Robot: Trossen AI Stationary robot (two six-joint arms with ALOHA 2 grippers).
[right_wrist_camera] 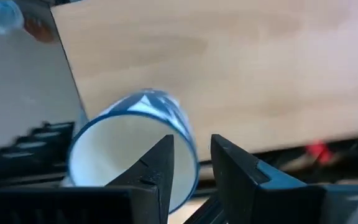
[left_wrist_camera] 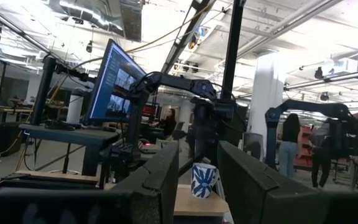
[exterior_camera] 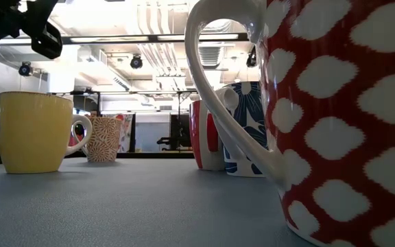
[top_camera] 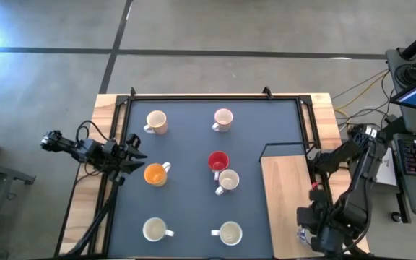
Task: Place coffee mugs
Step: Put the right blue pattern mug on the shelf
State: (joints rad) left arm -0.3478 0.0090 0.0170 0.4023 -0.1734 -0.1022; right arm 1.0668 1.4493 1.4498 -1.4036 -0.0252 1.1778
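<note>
Right claw (right_wrist_camera: 191, 158) sits at the worktop's (top_camera: 284, 195) near right corner, fingers slightly apart astride the rim of a blue-and-white mug (right_wrist_camera: 132, 146), not clamping it. Left claw (top_camera: 137, 153) hangs open beside the orange mug (top_camera: 154, 174); seven mugs dot the dark mat (top_camera: 186, 195).

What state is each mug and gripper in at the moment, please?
Left gripper: jaws open, empty.
Right gripper: jaws open.
Blue-patterned mug: upright, its rim between the right jaws.
Orange mug: upright.
Red mug: upright.
Pale pink mug: upright.
Cream mug: upright.
Second cream mug: upright, close beside the red one.
Left white mug: upright.
Right white mug: upright.
</note>
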